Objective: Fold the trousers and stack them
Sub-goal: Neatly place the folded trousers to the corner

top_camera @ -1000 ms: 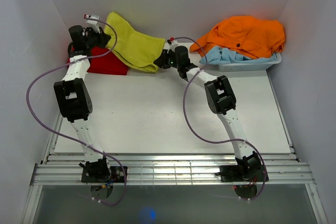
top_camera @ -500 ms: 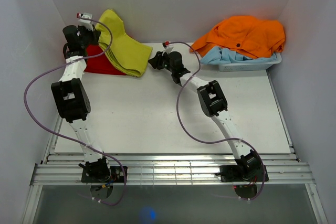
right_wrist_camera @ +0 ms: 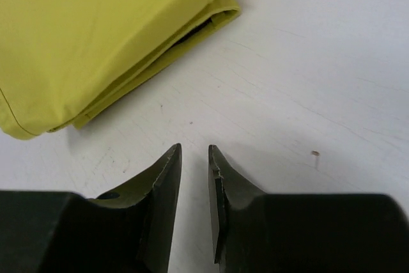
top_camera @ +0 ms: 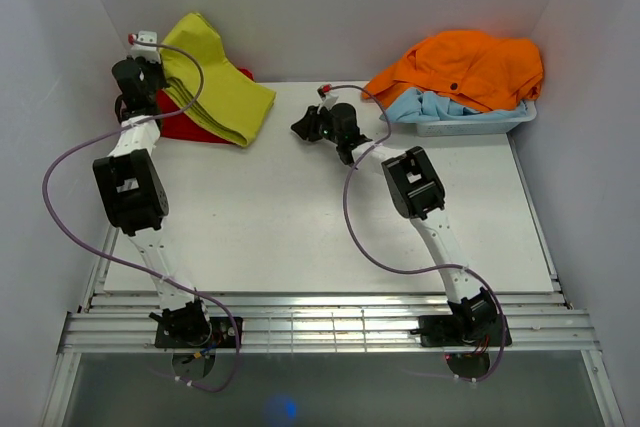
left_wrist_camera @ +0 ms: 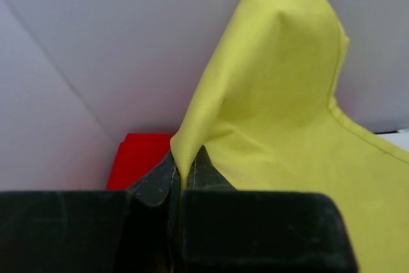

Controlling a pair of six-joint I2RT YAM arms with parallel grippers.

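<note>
So the white table (top_camera: pixel 300 217) is mostly bare. The trousers (top_camera: pixel 215 97) are a folded chartreuse bundle draped over a red folded garment (top_camera: pixel 182 130), with the long axis running from behind it out past its right end. The left gripper (left_wrist_camera: pixel 183 174) sits over the red garment's left end, pinched tight on a raised fold of trousers. The right gripper (right_wrist_camera: pixel 195 151) is off to the red garment's right, fingers slightly apart and holding nothing, with the trousers' layered edge just to its left. Left arm's clearly closer.
</note>
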